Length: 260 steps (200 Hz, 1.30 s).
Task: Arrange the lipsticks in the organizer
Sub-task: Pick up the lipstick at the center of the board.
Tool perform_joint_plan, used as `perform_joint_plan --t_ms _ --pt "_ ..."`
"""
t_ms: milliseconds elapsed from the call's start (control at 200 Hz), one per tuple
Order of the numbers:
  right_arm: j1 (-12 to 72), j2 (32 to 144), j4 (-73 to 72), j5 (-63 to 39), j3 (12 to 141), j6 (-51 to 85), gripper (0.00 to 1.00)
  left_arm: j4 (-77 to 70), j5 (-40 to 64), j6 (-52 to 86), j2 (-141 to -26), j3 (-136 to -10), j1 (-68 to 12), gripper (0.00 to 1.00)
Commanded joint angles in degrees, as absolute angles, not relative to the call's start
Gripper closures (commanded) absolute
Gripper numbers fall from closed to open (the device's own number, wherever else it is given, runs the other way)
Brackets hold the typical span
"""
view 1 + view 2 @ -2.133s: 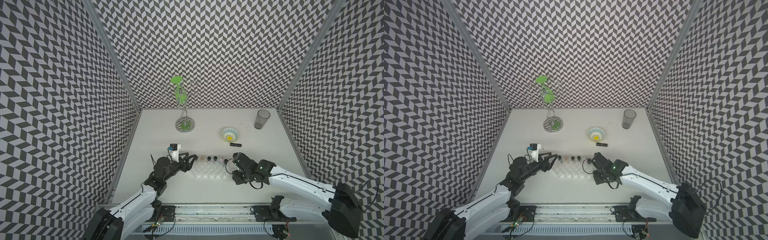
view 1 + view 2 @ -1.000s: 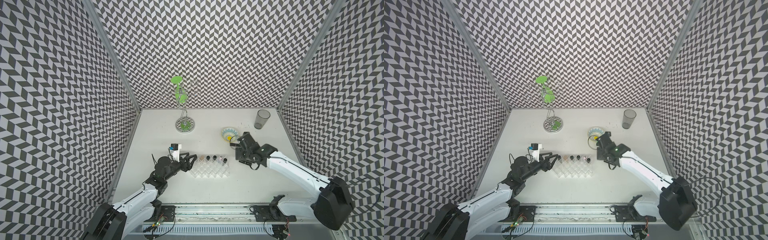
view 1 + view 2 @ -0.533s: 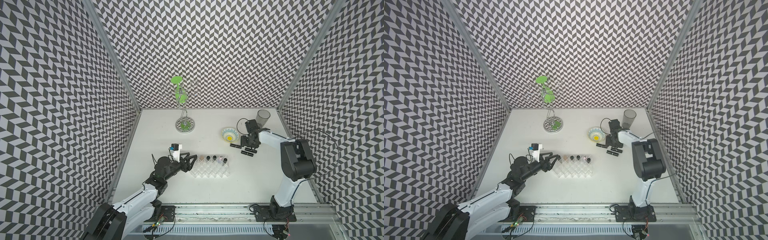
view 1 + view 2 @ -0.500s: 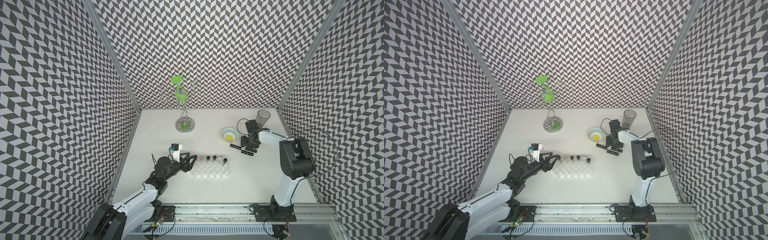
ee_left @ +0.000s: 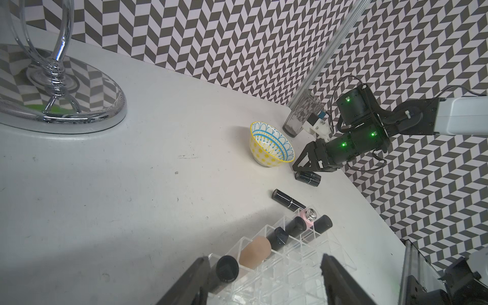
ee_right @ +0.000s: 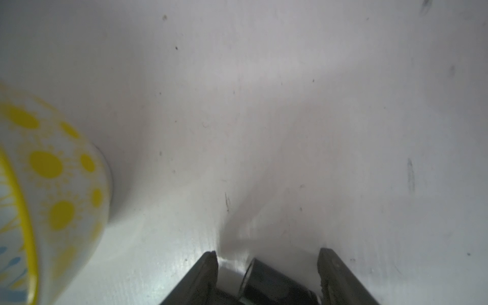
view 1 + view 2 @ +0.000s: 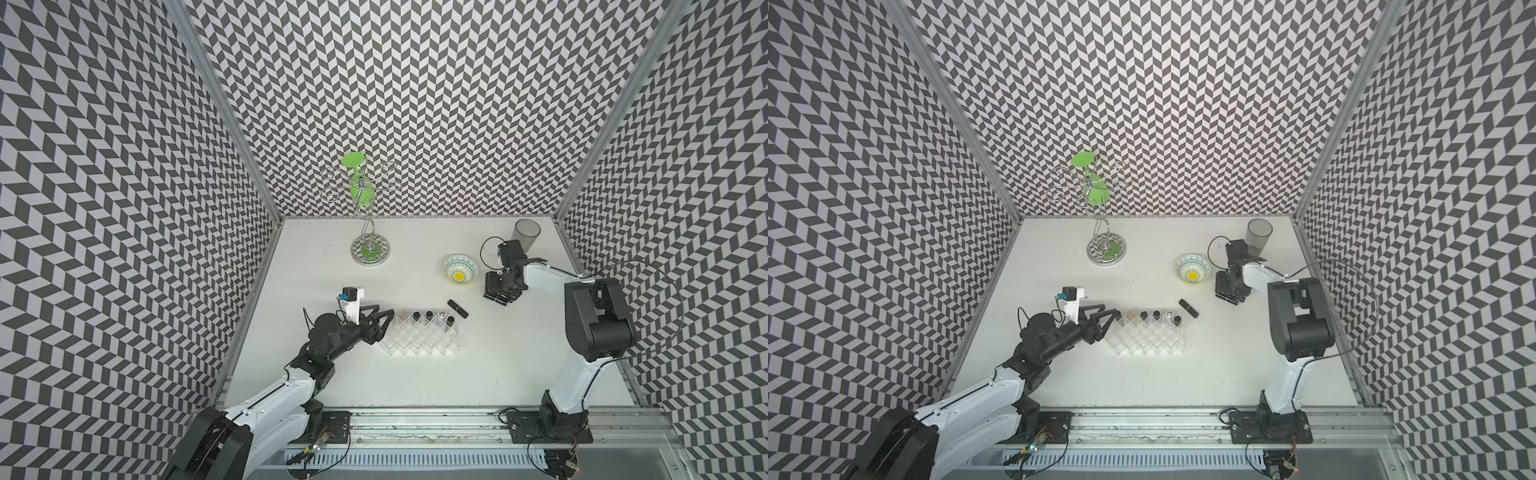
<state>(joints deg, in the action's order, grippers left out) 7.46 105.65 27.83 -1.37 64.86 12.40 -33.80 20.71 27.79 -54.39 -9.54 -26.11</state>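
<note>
1. At the counter's (image 7: 415,386) left, the left gripper (image 7: 385,316) hangs released, jaws astride the end of the clear acrylic stepped organizer (image 7: 419,338), whose back row holds upright lipsticks.
2. Just off its far right corner, a glossy black lipstick (image 7: 458,309) lies flat and slanted.
3. Further right, the right gripper (image 6: 267,252) stands spread over another black lipstick tube (image 6: 274,284), which lies lengthwise between the jaws, not yet pinched.
4. The yellow-patterned bowl (image 5: 264,155) crowds one side; elsewhere the counter looks open.
</note>
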Motion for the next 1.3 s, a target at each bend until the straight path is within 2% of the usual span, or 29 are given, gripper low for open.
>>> perform_joint_plan --t_ms 0,396,551,746,996,1212,1297 --pt "7.17 104.96 30.69 -3.83 62.51 12.28 0.34 -34.94 21.62 26.73 -54.49 -9.33 -25.85 0.30" --pt "7.14 96.38 32.40 -3.01 57.04 12.36 0.34 -35.97 22.76 26.99 -56.38 -9.80 -26.07 0.30" --pt "7.44 97.17 31.64 -4.39 55.29 11.81 0.34 -36.30 23.02 27.16 -56.66 -9.54 -26.04 0.30" --pt "8.66 97.46 31.73 -2.35 53.99 12.28 0.43 -35.95 22.87 27.25 -55.83 -9.49 -26.03 0.30" --pt "8.87 100.10 30.91 -1.57 54.00 12.43 0.71 -36.61 23.38 27.25 -56.65 -9.66 -26.02 0.29" --pt "9.79 97.28 27.91 -3.11 53.94 12.75 0.78 -39.81 24.97 29.40 -56.62 -8.27 -26.06 0.30" --pt "9.87 93.79 25.98 -8.09 53.22 12.14 0.80 -39.88 25.89 29.88 -56.81 -8.52 -26.02 0.30"
